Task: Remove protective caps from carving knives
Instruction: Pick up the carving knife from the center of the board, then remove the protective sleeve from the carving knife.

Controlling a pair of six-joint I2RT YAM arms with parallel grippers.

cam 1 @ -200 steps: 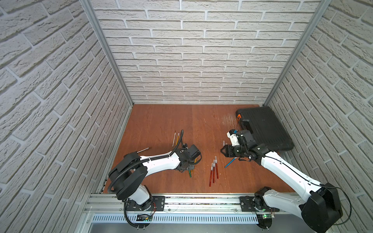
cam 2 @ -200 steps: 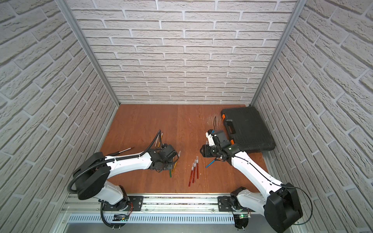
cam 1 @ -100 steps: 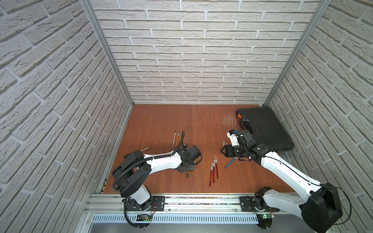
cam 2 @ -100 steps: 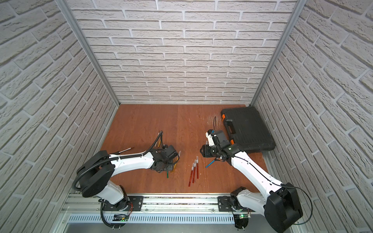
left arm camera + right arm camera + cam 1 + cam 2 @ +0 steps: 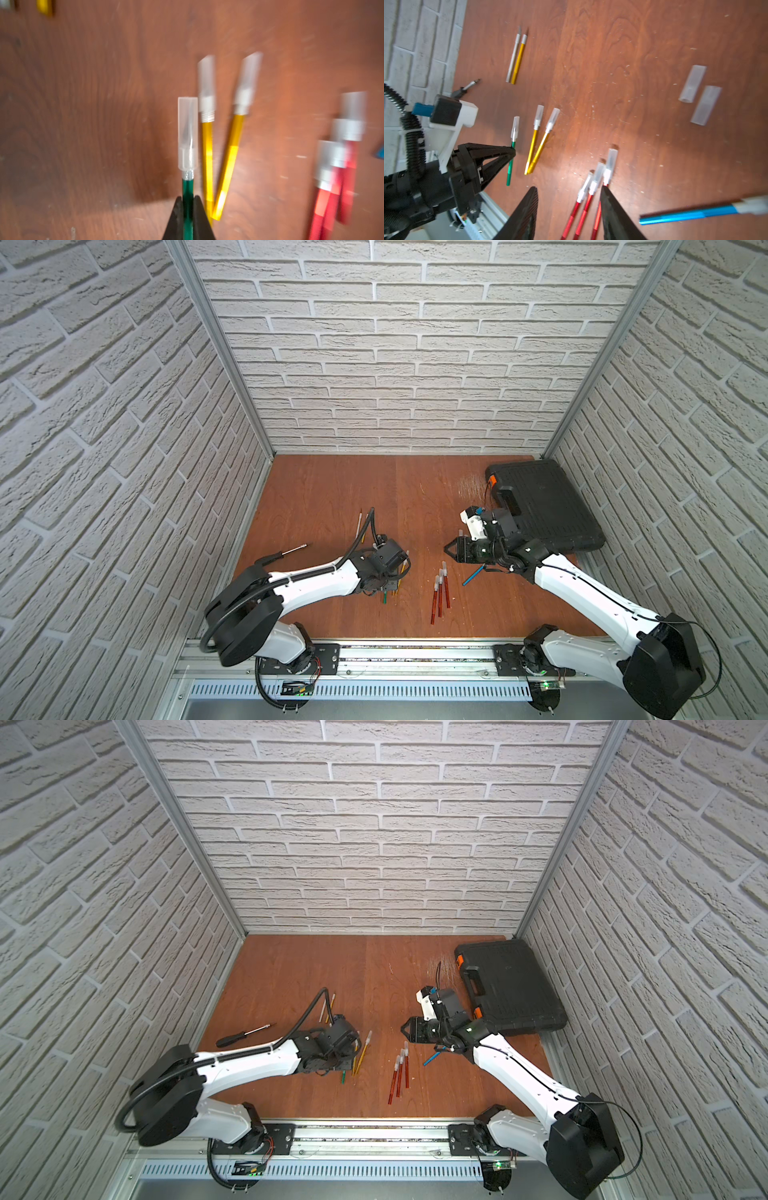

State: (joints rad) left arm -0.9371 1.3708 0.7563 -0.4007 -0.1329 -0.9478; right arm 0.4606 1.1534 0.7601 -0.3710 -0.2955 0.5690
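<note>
Grips green knife (image 5: 188, 187) by its handle in closed left hand (image 5: 513, 150); holds right hand (image 5: 569, 189) open, empty; next likely needs pinching its cap (image 5: 187, 133).

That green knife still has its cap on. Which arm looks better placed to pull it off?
Probably the right. The left tool is shut on the green knife, holding it; the right tool is open, empty and points toward it, so it could grip the cap.
</note>
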